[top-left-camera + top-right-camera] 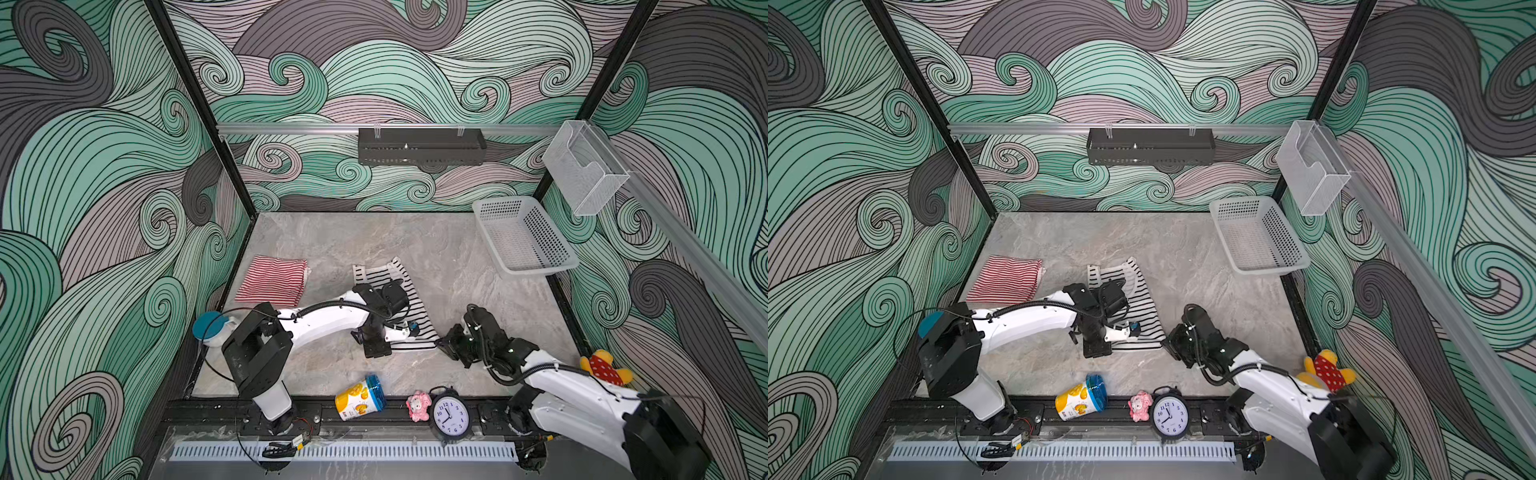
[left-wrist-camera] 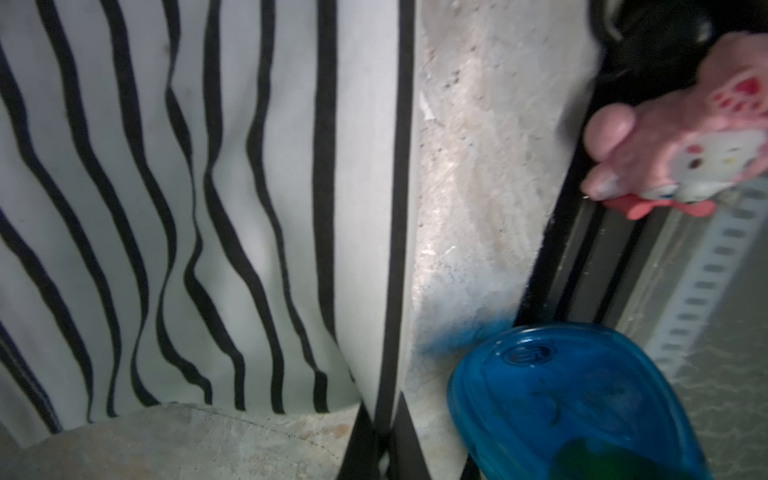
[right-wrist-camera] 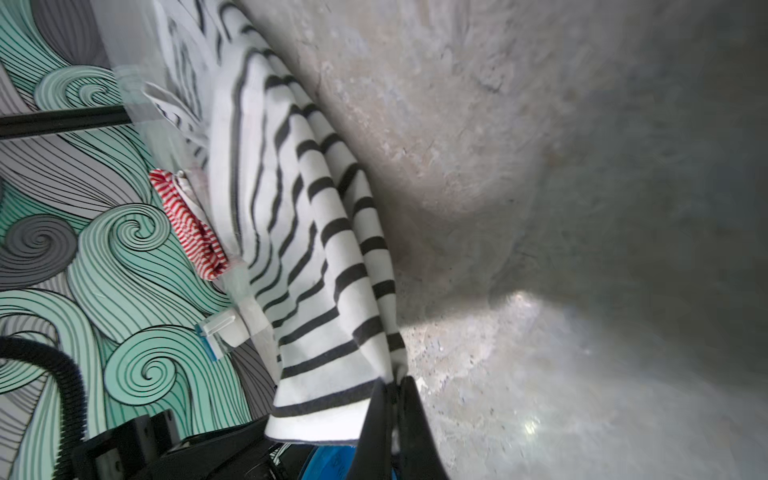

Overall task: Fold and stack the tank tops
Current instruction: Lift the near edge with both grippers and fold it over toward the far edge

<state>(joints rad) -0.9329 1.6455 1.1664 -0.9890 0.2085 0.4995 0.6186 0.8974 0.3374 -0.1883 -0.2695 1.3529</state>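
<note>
While both arms reach low over the table, I log: left gripper (image 2: 384, 440), jaws pinched shut on the hem of the black-and-white striped knit tank top (image 1: 419, 309); right gripper (image 3: 392, 401), jaws closed on that top's near corner. It lies spread mid-table on the grey marble-look tabletop (image 1: 415, 241). Red-and-white striped knit tank top (image 1: 272, 280), folded, lies apart near the left wall.

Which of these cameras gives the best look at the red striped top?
Both top views do: the red-and-white tank top lies whole and folded on the table, seen from above. The right wrist view catches only a low, edge-on sliver of it; the left wrist view misses it entirely.
</note>
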